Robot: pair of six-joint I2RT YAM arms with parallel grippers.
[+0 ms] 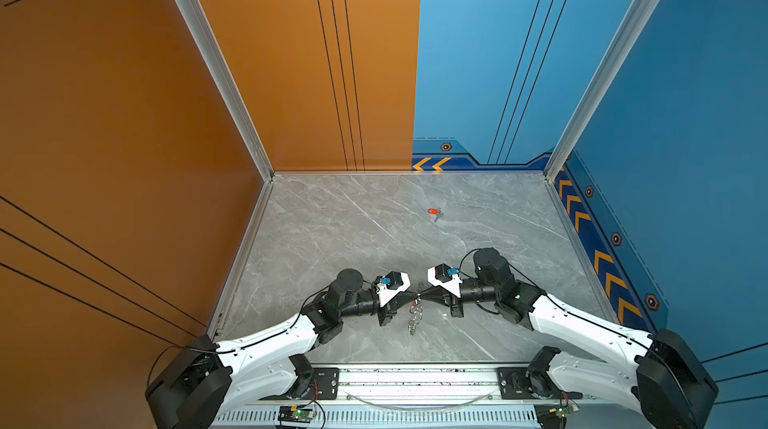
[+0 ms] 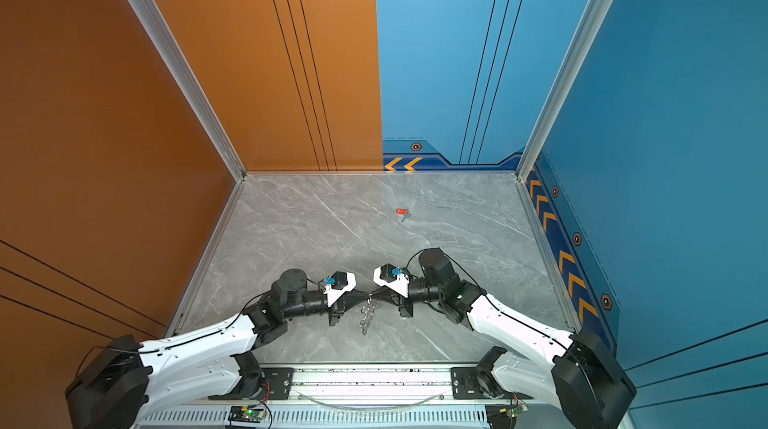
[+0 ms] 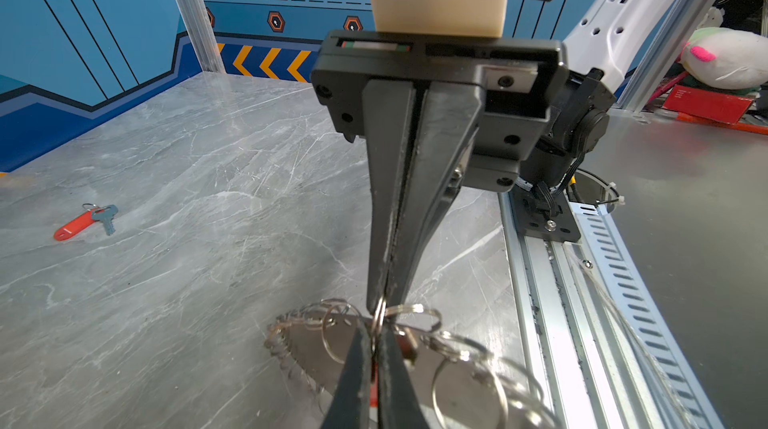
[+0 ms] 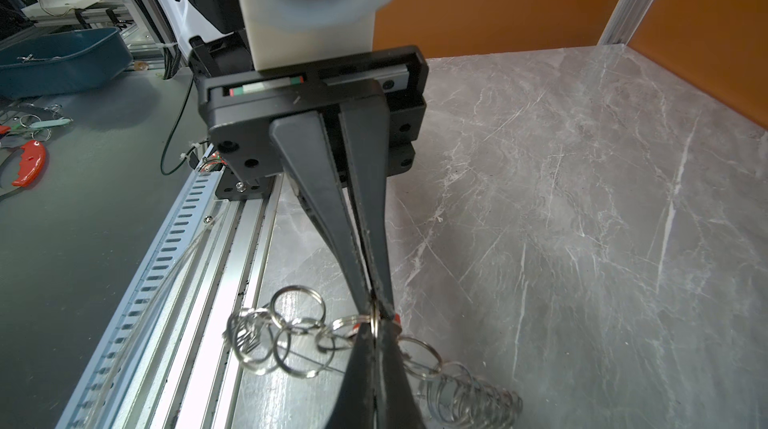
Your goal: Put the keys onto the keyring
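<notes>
The left claw point(image 4: 374, 298) is closed, its tips pinched on one ring point(image 3: 378, 314) of the keyring point(image 1: 413, 319). The right claw point(image 3: 384, 302) is likewise closed on that same ring. The two claws are set tip to tip, pointing at each other, above the near middle of the surface point(image 1: 332, 240). The ring is held upright between the two pairs of tips. From there the rest of the keyring point(image 2: 365, 319), a chain of silver rings, is seen hanging down towards the surface in both top views. A small red bit point(image 4: 397, 317) is seen just beside the tips; what it is cannot be told. Well apart from the claws, towards the far side, one key point(image 1: 434, 213) with a red tag point(image 3: 72, 227) is lying flat on the surface.
</notes>
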